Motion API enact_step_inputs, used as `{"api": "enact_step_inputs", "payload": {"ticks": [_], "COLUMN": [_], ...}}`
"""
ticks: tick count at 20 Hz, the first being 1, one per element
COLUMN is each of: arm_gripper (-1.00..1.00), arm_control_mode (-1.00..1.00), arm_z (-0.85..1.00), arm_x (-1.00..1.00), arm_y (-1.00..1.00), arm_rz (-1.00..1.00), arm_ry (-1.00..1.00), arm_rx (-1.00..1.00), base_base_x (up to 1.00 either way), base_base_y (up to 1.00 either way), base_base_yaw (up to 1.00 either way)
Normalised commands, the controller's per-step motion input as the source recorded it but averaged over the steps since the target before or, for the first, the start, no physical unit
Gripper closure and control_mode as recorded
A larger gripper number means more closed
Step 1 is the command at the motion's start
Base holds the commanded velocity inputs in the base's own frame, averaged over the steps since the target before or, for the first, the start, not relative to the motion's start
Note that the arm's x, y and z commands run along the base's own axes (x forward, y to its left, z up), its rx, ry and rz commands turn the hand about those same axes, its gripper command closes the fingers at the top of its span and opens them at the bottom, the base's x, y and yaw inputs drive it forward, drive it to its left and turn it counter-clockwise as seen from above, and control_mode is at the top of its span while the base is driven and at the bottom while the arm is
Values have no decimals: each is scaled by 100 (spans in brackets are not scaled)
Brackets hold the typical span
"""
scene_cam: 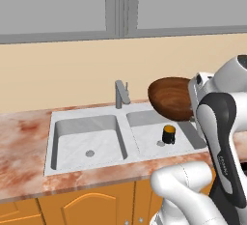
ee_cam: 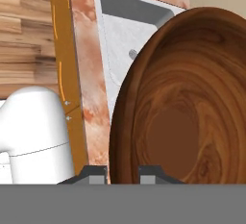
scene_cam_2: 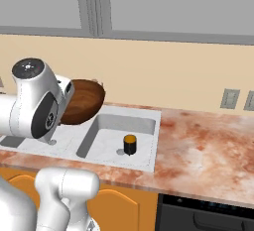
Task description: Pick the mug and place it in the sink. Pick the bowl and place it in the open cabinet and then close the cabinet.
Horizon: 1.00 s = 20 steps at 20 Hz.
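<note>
Bowl (scene_cam: 170, 98): wide, round, dark brown wood grain, tipped on edge so its hollow faces sideways, held in the air over the right basin of the sink (scene_cam: 87, 144). In the hand view the hollow and its darker centre sit right of the fingers (ee_cam: 97, 175). Fingers clenched on the bowl's rim: one dark tip either side of the edge, narrow gap, rim running up between them.

Mug (scene_cam_2: 129, 144): small, black, orange-yellow top, upright on the floor of the right basin, just beside the drain, well below the bowl. Left basin has only its drain. Faucet (scene_cam: 121, 94) grey, angular, at the back between the basins, just left of the bowl.

Tabletop (scene_cam_2: 208, 150) reddish marble; orange cupboard fronts below.

Hidden: the arm covers the bowl's right side in the left base view and its left side in the right base view. Fingertips cut off at the bottom of the hand view.
</note>
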Motion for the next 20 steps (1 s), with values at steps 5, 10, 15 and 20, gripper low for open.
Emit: {"api": "enact_step_inputs", "payload": {"ticks": [5,10,15,20], "arm_gripper": [100,100,100,100], "arm_control_mode": [100,100,100,100], "arm_z": [0,0,0,0], "arm_x": [0,0,0,0], "arm_y": [0,0,0,0], "arm_rz": [0,0,0,0], "arm_ry": [0,0,0,0], "arm_rx": [0,0,0,0], "base_base_x": [-1,-50,-74,-74], "base_base_y": [1,2,0,0], "base_base_yaw": [0,0,0,-1]}}
